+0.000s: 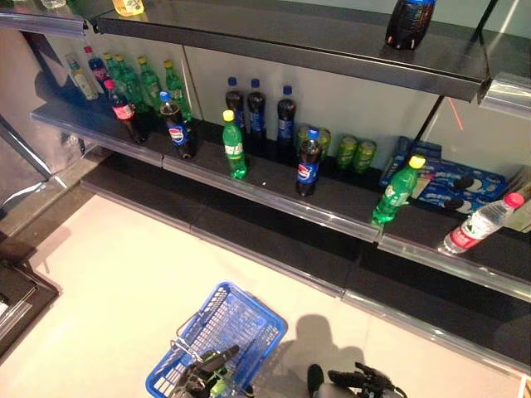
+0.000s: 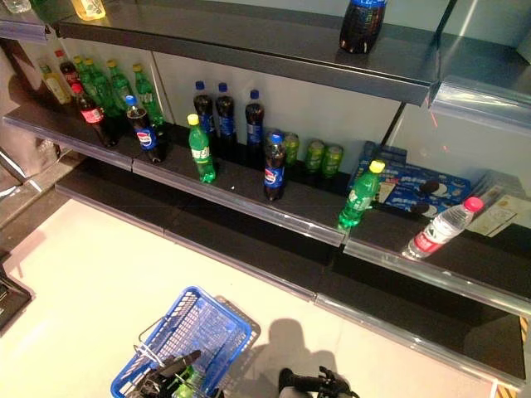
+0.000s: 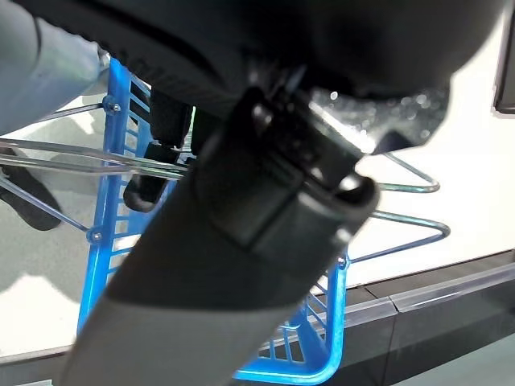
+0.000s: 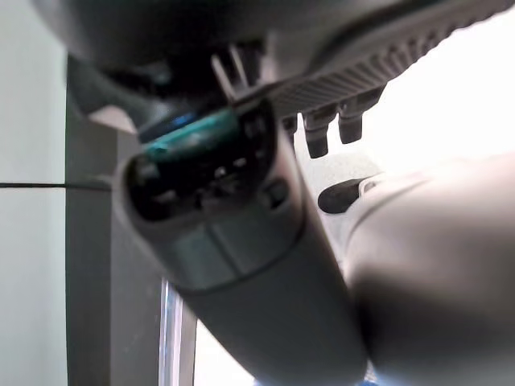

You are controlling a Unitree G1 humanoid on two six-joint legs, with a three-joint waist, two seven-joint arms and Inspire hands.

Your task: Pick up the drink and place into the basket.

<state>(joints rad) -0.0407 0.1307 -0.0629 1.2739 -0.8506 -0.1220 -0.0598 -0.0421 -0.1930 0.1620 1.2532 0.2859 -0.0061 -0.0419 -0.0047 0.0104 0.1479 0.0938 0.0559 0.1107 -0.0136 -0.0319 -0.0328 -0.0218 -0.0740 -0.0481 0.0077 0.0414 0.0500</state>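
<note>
A: Above the floor by the shelves hangs the blue basket (image 1: 224, 332) from the left hand; the left hand (image 1: 207, 369) is over its near rim, with something green, perhaps a bottle (image 1: 218, 385), at its fingers.

B: Left wrist view?

A: Dark fingers (image 3: 165, 133) curl behind the wire handles (image 3: 402, 217). The right hand (image 1: 361, 381) hangs beside, fingers open.

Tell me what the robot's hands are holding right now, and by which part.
The left hand is curled round the wire handle of the blue basket. The right hand hangs low beside it; its fingers are open.
</note>
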